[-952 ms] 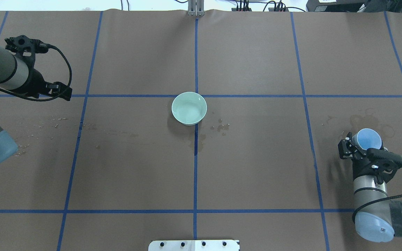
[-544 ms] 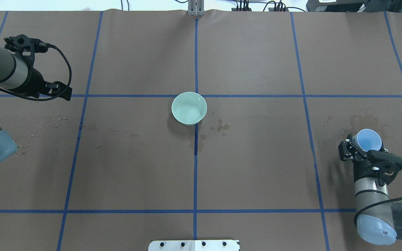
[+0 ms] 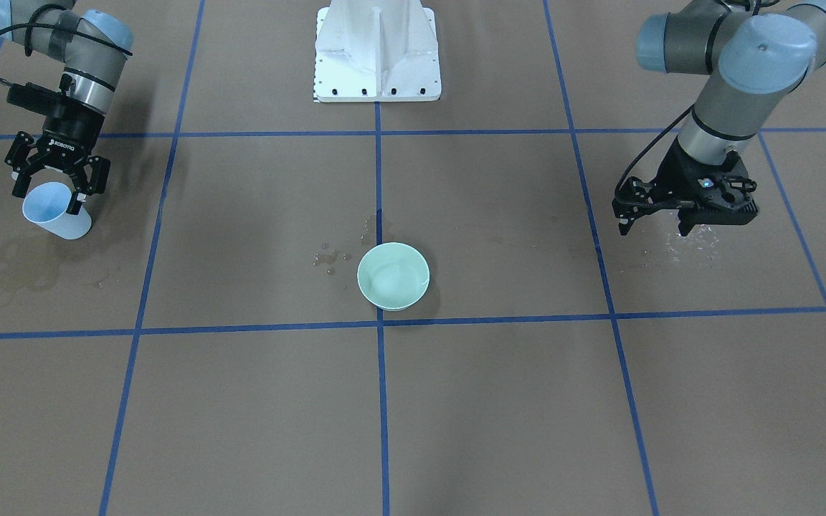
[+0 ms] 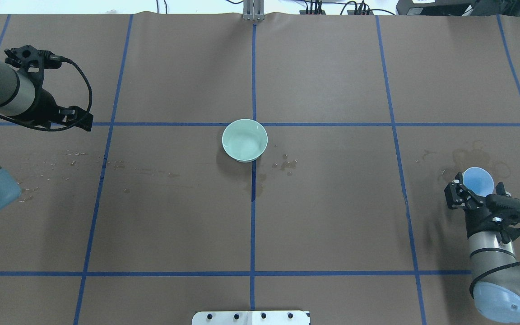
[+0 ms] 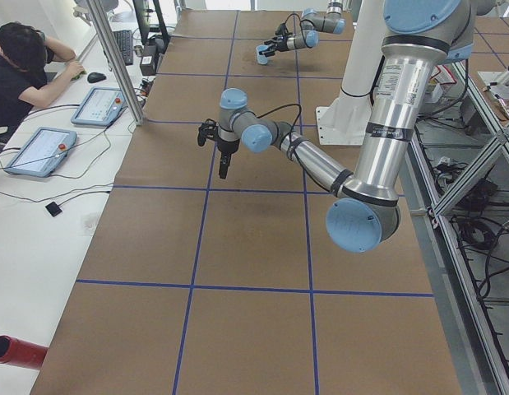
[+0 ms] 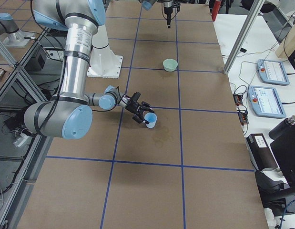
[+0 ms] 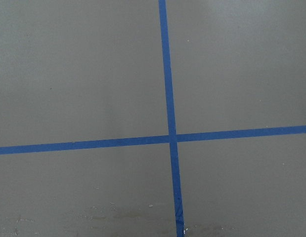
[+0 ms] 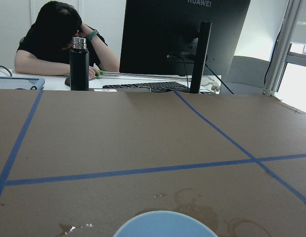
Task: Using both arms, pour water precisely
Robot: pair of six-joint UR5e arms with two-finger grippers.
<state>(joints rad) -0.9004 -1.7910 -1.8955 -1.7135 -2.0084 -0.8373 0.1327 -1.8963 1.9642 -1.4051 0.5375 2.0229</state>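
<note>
We read the overhead view as a clock face centred on the mint-green bowl [image 4: 244, 140], with 12 o'clock at the table's far edge. The blue cup [image 4: 478, 179] stands upright on the brown paper [image 4: 332, 225] between 3 and 4 o'clock, well apart from the bowl, among ring stains [image 4: 467, 158]. The right gripper [image 4: 479, 192] reaches it from the cup's 6 o'clock side. Its claw is spread wide, with one finger on each side of the cup, and we cannot tell whether either finger touches it. The left gripper [image 3: 653, 228] hangs over the paper at 9 o'clock, well apart from the bowl, pointing down, its claw wide and holding nothing. The water [image 3: 696, 242] shows as shiny glints on the paper under that gripper. A thin trail of drops [image 4: 142, 170] runs toward the bowl, and a few spilled drops [image 4: 287, 163] lie just beside it at 4 o'clock. We cannot tell whether the bowl or the cup holds any. Past the table, a person [image 8: 59, 39] leans on a desk beside a black bottle [image 8: 79, 64].
</note>
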